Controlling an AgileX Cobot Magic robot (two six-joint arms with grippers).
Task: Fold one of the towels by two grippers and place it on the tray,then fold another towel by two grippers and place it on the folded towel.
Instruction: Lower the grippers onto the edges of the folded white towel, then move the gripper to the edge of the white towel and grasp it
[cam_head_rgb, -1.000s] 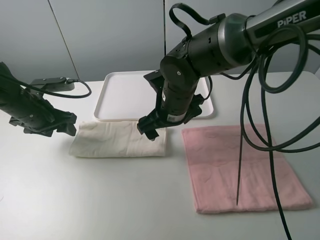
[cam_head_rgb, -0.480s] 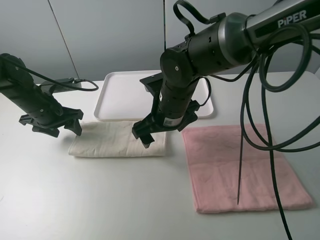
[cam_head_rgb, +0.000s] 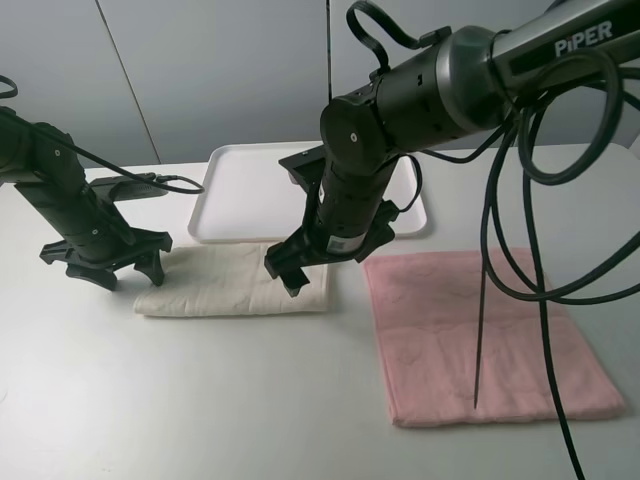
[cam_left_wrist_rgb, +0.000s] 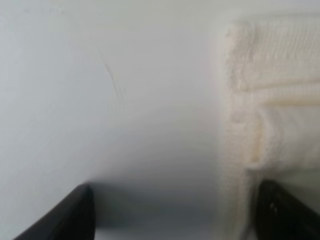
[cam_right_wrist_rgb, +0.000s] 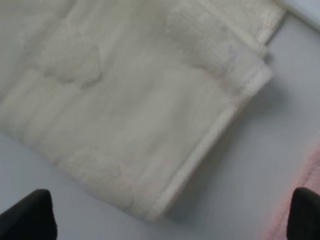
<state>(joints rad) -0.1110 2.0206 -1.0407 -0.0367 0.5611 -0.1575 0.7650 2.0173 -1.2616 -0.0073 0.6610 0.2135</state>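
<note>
Two towels: the cream towel (cam_head_rgb: 235, 280) lies as a long doubled strip just in front of the tray (cam_head_rgb: 240, 195), along its near rim and not yet on it. The pink towel (cam_head_rgb: 480, 335) lies spread flat off the tray's right front corner, apart from the cream one.
Tray: bare and white, set at the back of the table (cam_head_rgb: 200, 400). It waits behind the strip so that the lift onto it is short.
Left gripper (cam_head_rgb: 125, 272): low, off the tray's left front corner, at the strip's left end. Its jaws stand wide with nothing between them. In the left wrist view one finger is over bare table and the other by the towel's hem, so it seems set to take that short edge.
Right gripper (cam_head_rgb: 290, 275): low, in front of the tray's middle, above the strip's right end. Its jaws are spread fully and hold nothing. The right wrist view shows the towel's layered corner between the two fingers.
Step, as I judge it: one gripper at each end, so the strip can be pinched at both ends together and either folded once more or carried back.
Risk: terry layers may slip apart if only the top ply is caught.
</note>
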